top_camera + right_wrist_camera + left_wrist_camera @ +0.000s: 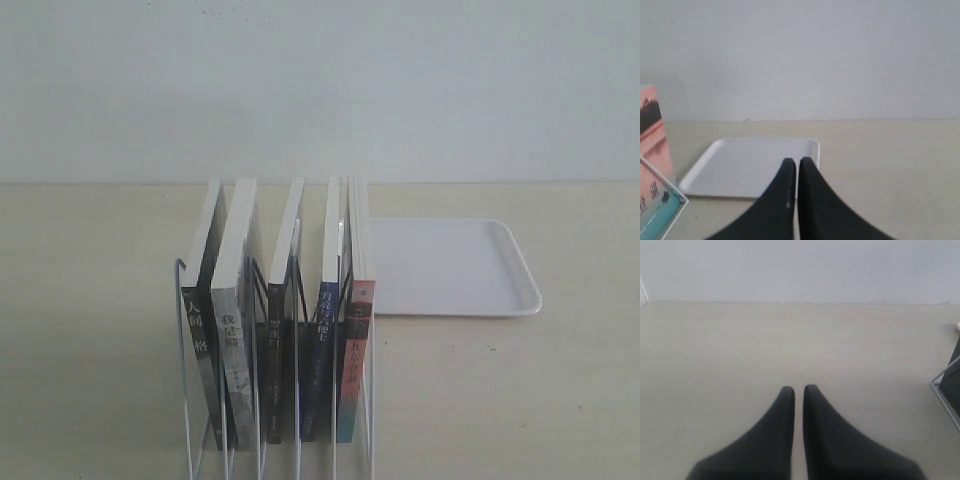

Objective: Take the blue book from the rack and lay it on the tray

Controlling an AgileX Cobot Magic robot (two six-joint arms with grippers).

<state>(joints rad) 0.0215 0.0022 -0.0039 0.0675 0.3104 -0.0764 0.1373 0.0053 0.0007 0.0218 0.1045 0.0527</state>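
The blue book point(322, 340) stands upright in the white wire rack point(185, 400), fourth of several books from the left, its dark blue spine with white characters facing the exterior camera. The white tray point(450, 265) lies flat on the table, right of the rack and behind it. No gripper shows in the exterior view. My left gripper point(798, 390) is shut and holds nothing over bare table; a corner of the rack point(945, 390) shows at the frame edge. Shut and holding nothing, my right gripper point(797, 162) hovers before the tray point(740, 167).
A pink-and-teal-spined book point(355, 360) stands just right of the blue one, and a dark brown-spined book point(275, 350) just left. Two grey-spined books point(215, 340) fill the left slots. The pink-and-teal cover point(652, 165) shows in the right wrist view. A pale wall backs the table.
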